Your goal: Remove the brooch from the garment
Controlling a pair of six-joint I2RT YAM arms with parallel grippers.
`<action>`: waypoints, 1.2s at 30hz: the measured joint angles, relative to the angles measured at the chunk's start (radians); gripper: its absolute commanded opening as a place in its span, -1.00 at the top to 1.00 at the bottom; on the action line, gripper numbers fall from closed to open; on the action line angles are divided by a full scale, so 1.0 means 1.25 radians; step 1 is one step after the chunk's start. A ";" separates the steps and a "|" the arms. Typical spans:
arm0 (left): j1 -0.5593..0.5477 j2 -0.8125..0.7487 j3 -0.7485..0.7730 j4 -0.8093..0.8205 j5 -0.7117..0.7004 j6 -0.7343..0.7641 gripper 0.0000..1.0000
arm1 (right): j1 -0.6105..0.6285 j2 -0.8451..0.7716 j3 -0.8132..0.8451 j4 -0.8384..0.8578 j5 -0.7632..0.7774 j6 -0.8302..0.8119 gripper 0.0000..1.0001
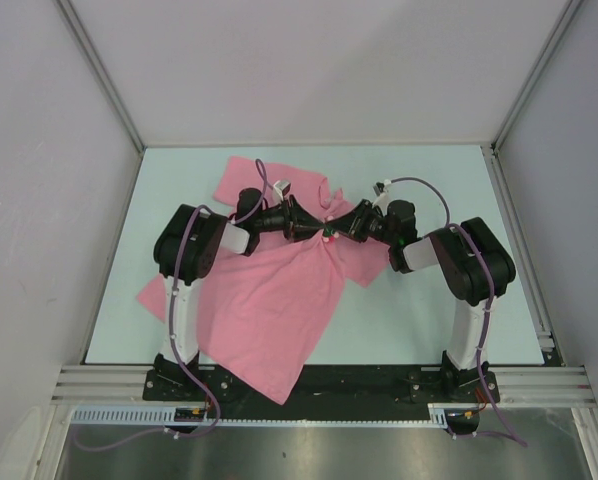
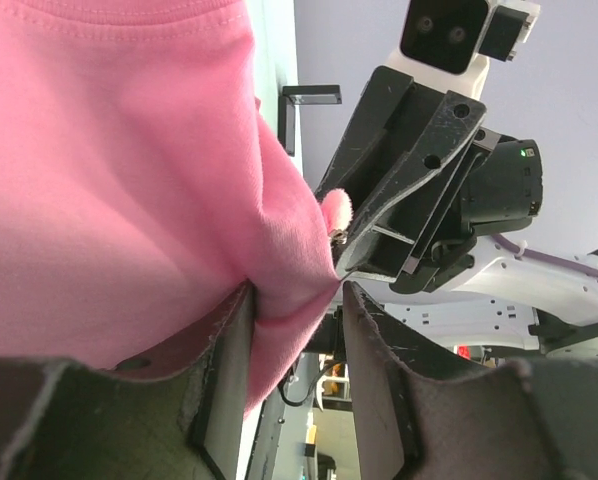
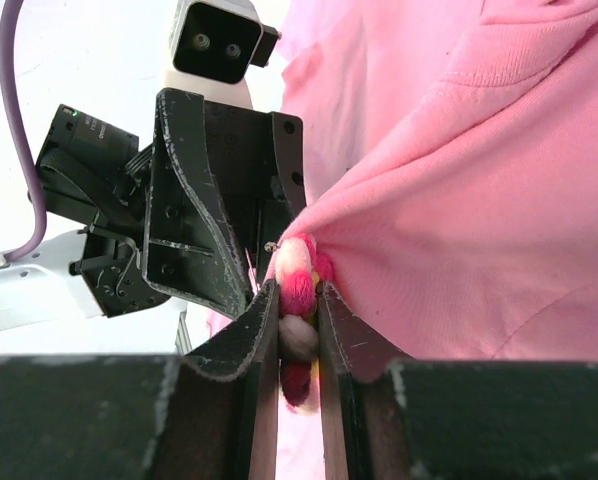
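The pink garment (image 1: 269, 300) lies on the table, pulled up into a peak between my two grippers. My left gripper (image 1: 314, 228) is part open around a fold of the garment (image 2: 109, 180), which is bunched between its jaws (image 2: 297, 295). Facing it, my right gripper (image 1: 341, 228) is shut on the brooch (image 3: 299, 300), a fluffy pink, red and white flower squeezed between its fingers. The brooch still sits against the stretched cloth (image 3: 459, 200), its metal pin tip (image 3: 271, 245) showing. In the left wrist view only a pink petal of the brooch (image 2: 336, 208) peeks out.
The pale green table (image 1: 429, 180) is walled in by white panels at the back and both sides. A metal rail (image 1: 319, 380) runs along the near edge by the arm bases. Purple cables (image 1: 419, 182) loop over both arms.
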 measured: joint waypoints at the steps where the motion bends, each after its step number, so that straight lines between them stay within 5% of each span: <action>1: 0.001 0.000 0.000 0.004 0.001 -0.001 0.09 | 0.000 0.000 0.000 0.004 0.000 0.001 1.00; 24: 0.001 -0.001 0.009 -0.096 0.002 0.064 0.73 | 0.003 0.012 -0.009 0.009 0.002 -0.002 1.00; 26: 0.001 -0.007 0.009 -0.121 -0.002 0.085 0.72 | 0.003 0.012 -0.009 0.005 0.003 -0.002 1.00; 30: -0.003 -0.052 0.027 -0.302 -0.039 0.212 0.32 | 0.008 0.007 -0.012 -0.031 0.013 -0.028 1.00; 36: -0.017 -0.115 0.115 -0.590 -0.144 0.427 0.22 | 0.037 -0.095 0.001 -0.244 0.097 -0.175 1.00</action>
